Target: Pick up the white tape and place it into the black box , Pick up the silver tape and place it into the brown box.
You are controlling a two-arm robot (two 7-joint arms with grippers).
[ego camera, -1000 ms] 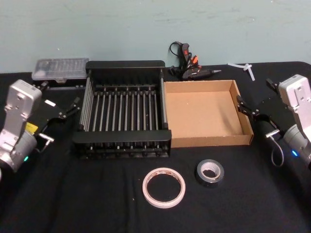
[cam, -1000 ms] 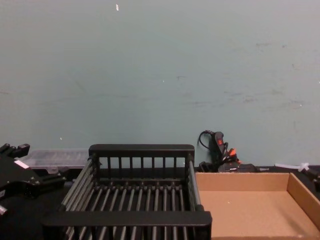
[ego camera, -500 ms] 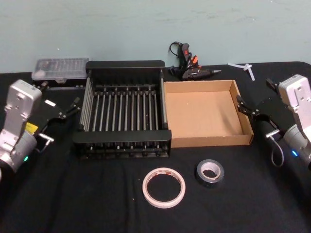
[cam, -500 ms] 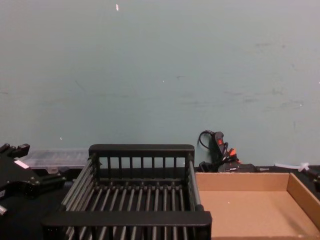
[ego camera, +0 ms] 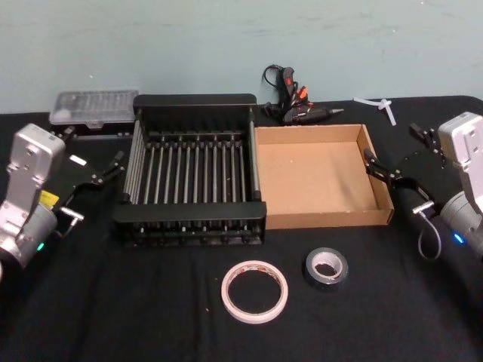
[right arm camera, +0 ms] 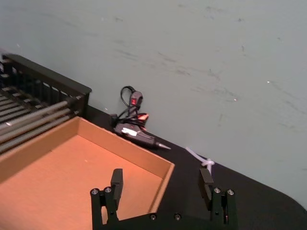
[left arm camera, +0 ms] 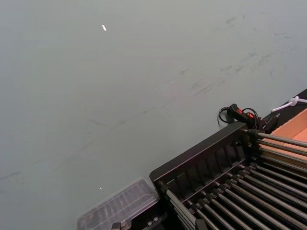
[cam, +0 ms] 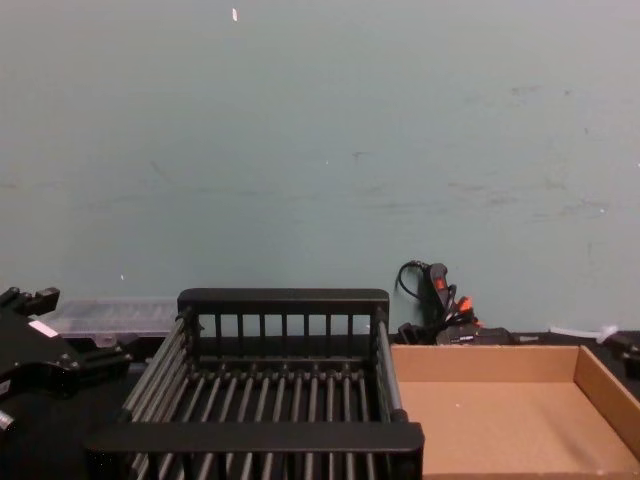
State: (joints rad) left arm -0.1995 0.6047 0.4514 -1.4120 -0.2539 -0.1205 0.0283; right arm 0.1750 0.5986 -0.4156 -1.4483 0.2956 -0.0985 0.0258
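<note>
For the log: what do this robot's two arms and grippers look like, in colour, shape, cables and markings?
Both arms end in silver-grey boxy wrist housings on rounded grey links, each with a small blue-green light. The left gripper and right gripper are black, with thin black fingers on a bolted black bracket. The left arm carries a yellow label and a white sticker; a grey cable loops beside the right wrist.

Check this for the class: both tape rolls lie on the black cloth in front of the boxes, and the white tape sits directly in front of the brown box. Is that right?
Not quite. The white tape sits in front of the black box; it is the silver tape that lies in front of the brown box. Both rolls do lie on the black cloth, as the head view shows.
</note>
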